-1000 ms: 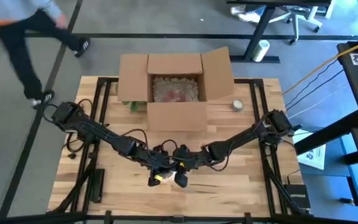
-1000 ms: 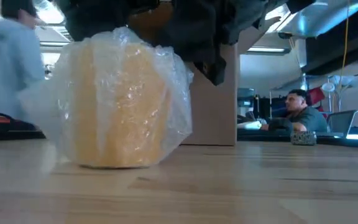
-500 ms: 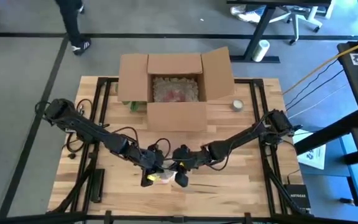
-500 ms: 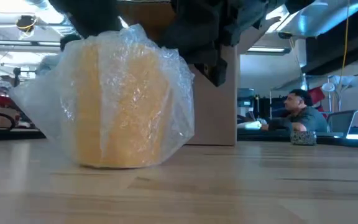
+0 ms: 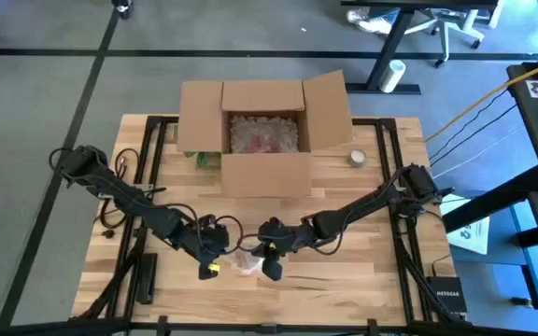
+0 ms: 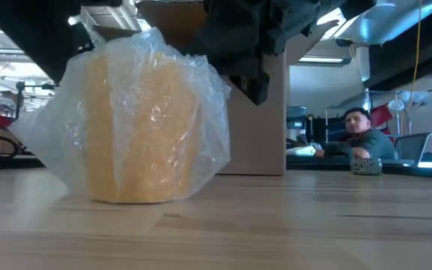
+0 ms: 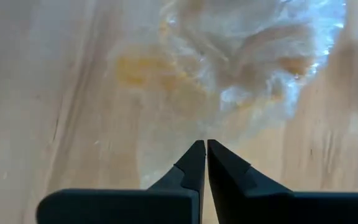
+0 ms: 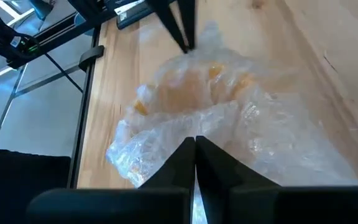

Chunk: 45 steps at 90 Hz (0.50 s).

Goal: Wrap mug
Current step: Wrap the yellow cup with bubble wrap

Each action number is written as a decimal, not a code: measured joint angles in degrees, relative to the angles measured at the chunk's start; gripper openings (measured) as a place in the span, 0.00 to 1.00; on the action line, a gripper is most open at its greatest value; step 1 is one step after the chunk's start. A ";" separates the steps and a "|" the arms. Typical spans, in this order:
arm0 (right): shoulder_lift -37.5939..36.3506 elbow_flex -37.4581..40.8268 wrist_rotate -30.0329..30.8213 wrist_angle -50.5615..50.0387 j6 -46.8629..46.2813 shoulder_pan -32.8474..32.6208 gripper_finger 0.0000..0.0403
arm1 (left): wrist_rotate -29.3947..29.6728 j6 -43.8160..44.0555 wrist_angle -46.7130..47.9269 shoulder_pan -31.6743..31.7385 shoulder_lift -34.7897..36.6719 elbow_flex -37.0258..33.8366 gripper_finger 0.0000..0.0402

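Behind the wooden table (image 5: 362,271), an open workshop with desks is seen, and a seated person (image 6: 362,135) is visible far off in the low view. Near the table's front edge, at its middle, a yellow mug (image 6: 142,131) is stood on the boards, swathed in clear bubble wrap (image 8: 229,124) that is bunched loosely around it and spread out onto the wood on both sides. The left gripper (image 7: 205,149) is placed just beside the mug on its left side, its fingers pressed together on nothing, raised above the table. The right gripper (image 8: 195,144) is set close on the mug's other side, its fingers likewise closed, hovering beside the film. Both dark arms are stretched in from the table's outer corners and meet over the bundle. Farther back, an open cardboard box (image 5: 262,131) with its flaps folded outward is placed at the table's rear centre, filled with packing material. A small roll of tape (image 5: 357,158) is laid just to the right of the box.
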<state>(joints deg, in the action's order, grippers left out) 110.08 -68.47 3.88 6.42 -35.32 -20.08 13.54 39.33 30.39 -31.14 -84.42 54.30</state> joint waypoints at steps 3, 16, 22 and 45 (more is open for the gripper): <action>0.00 0.00 -0.03 0.00 -0.01 0.00 0.00 | 0.37 0.61 -0.02 0.00 0.00 -0.32 0.00; 0.00 0.00 -0.07 -0.01 0.01 0.00 0.00 | 0.86 0.82 0.13 -0.02 0.00 -0.54 0.00; 0.00 0.00 -0.09 -0.01 0.03 0.00 0.00 | 0.92 0.75 0.07 -0.02 0.00 -0.56 0.00; 0.00 0.02 -0.48 -0.36 0.03 -0.04 0.00 | 1.86 -7.27 -10.35 0.92 -0.07 -0.63 0.00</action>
<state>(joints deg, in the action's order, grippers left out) 110.08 -68.45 3.40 6.07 -35.29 -20.12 15.40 32.06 20.04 -30.21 -84.49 53.67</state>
